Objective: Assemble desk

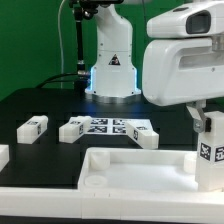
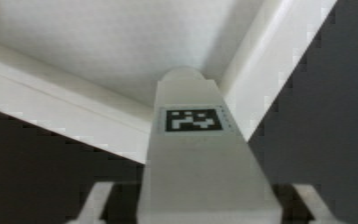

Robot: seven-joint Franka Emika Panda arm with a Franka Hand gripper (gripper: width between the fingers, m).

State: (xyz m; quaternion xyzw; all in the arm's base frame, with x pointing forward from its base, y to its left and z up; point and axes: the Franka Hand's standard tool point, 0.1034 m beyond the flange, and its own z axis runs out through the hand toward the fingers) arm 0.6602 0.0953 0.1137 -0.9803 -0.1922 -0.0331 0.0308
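- The gripper (image 1: pixel 207 126) is pinching a white leg (image 1: pixel 211 152) near its upper end. In the wrist view its fingers (image 2: pixel 101 201) sit on either side of the leg.
- The leg hangs upright, tagged face outward, at the exterior view's right end of the tabletop (image 1: pixel 128 160).
- Its free end points down at a corner where two raised rims meet, probably lined up with a corner socket.
- Whether the end touches the tabletop I cannot tell.
- Holding it high leaves the lower end free to go in.
- The tabletop lies flat, rim up, on the black desk (image 1: pixel 40 100), near the camera.
- Loose legs (image 1: pixel 33 126) wait beside the marker board (image 1: pixel 112 127), well clear of the work.
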